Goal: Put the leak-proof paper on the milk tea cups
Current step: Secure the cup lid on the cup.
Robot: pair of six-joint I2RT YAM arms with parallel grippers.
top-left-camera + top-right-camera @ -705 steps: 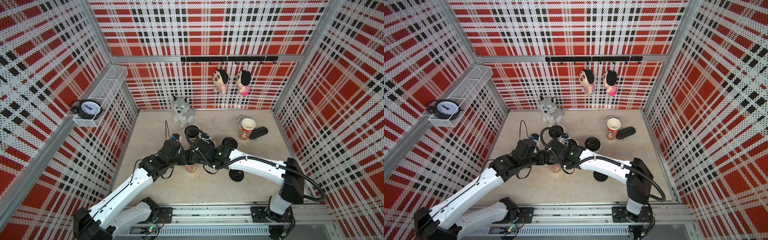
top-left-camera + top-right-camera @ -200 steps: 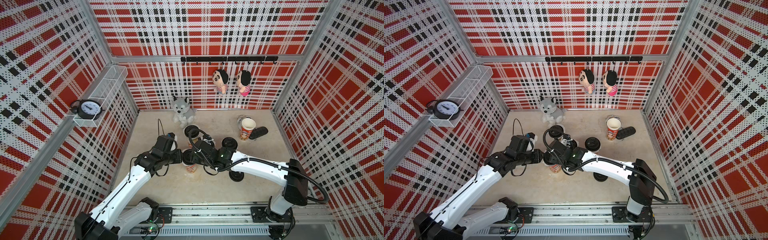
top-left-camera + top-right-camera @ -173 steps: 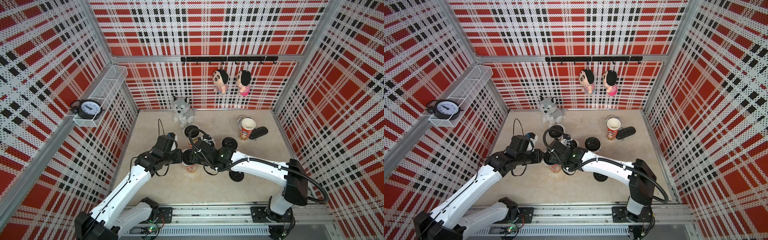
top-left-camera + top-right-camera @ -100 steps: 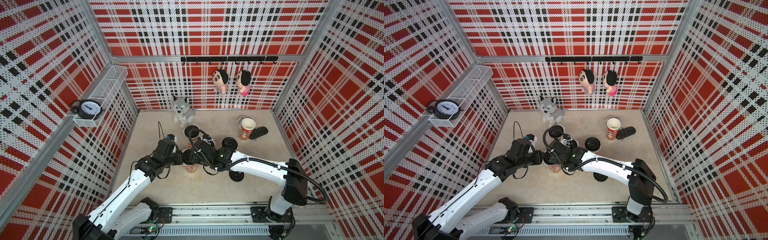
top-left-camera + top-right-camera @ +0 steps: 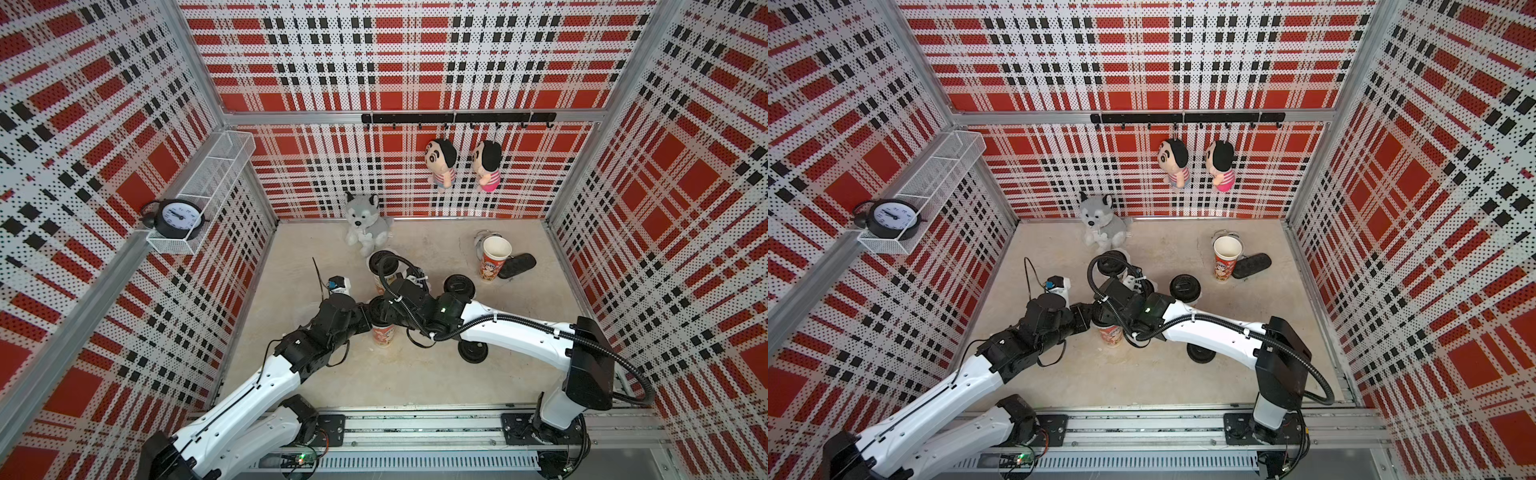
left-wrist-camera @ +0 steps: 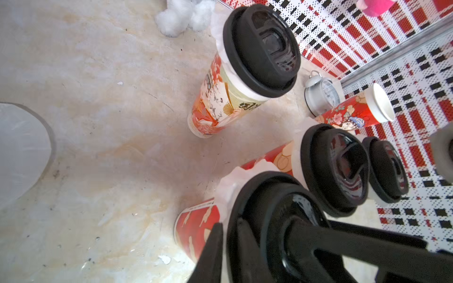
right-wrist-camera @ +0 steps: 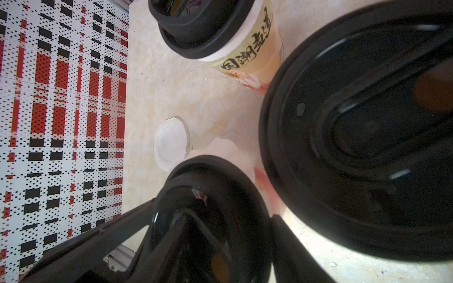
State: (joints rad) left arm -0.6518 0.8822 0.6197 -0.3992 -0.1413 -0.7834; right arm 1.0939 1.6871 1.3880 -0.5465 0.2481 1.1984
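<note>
A red milk tea cup (image 5: 384, 336) (image 6: 196, 227) stands mid-floor with a black lid (image 6: 269, 215) on it. Crinkled leak-proof paper (image 6: 229, 187) sticks out under that lid. My left gripper (image 6: 229, 223) (image 5: 368, 316) pinches the lid's rim from the left. My right gripper (image 7: 228, 218) (image 5: 384, 309) grips the lid (image 7: 210, 196) from the right. A loose paper sheet (image 6: 22, 152) (image 7: 171, 142) lies flat on the floor to the left. Behind stand a cream lidded cup (image 6: 215, 98) (image 7: 252, 56), another lidded cup (image 6: 277, 159) and an open cup (image 5: 494, 259) (image 5: 1226, 255).
A husky plush (image 5: 368, 222) sits at the back wall, with two dolls hanging above. A black case (image 5: 517, 266) lies beside the open cup, and a small alarm clock (image 6: 321, 94) stands behind it. A spare black lid (image 5: 473, 351) lies under my right arm.
My left gripper has stayed at the cup, and its jaws have narrowed onto the lid's rim. The right gripper has stayed on the lid.
</note>
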